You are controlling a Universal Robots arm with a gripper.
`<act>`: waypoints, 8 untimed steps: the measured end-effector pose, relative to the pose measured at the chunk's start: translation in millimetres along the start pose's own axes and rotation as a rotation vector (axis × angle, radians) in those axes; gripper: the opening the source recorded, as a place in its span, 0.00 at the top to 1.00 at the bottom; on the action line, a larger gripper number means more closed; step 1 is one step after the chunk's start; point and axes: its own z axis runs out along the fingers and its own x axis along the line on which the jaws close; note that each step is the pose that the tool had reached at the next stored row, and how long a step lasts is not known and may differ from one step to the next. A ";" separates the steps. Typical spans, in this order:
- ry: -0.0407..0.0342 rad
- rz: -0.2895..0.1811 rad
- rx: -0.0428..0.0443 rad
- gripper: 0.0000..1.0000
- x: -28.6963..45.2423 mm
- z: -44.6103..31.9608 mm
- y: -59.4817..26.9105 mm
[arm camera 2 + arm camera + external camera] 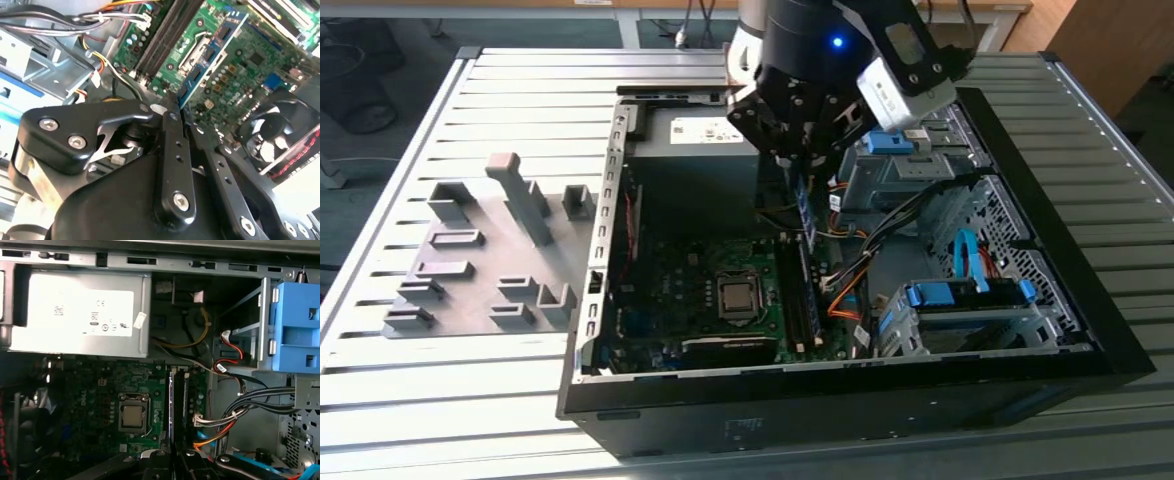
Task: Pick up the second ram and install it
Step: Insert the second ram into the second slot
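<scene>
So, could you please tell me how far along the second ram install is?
Pickup looks done: the tool holds the second ram edge-down inside the open case, above the motherboard's memory slots. Seating is left; the stick isn't in a slot yet.

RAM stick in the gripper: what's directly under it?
The second ram, clamped by the gripper, hangs over the motherboard memory slots. The stick covers the slot beneath its lower edge.

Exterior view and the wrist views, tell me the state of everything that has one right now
second ram: held edge-down in the gripper, above the motherboard slots, not seated.
gripper: shut on the second ram.
computer case: lying on its side, side panel off.
CPU socket: bare, no cooler.
grey holder tray: empty.
</scene>
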 end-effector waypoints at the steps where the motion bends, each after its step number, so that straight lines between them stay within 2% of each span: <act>1: 0.0001 0.000 0.0000 0.85 -1.3 2.0 -0.1; 3: 0.0001 0.001 0.0001 0.85 -1.8 5.1 -0.1; 8: 0.0003 0.002 0.0001 0.85 -1.8 5.3 0.0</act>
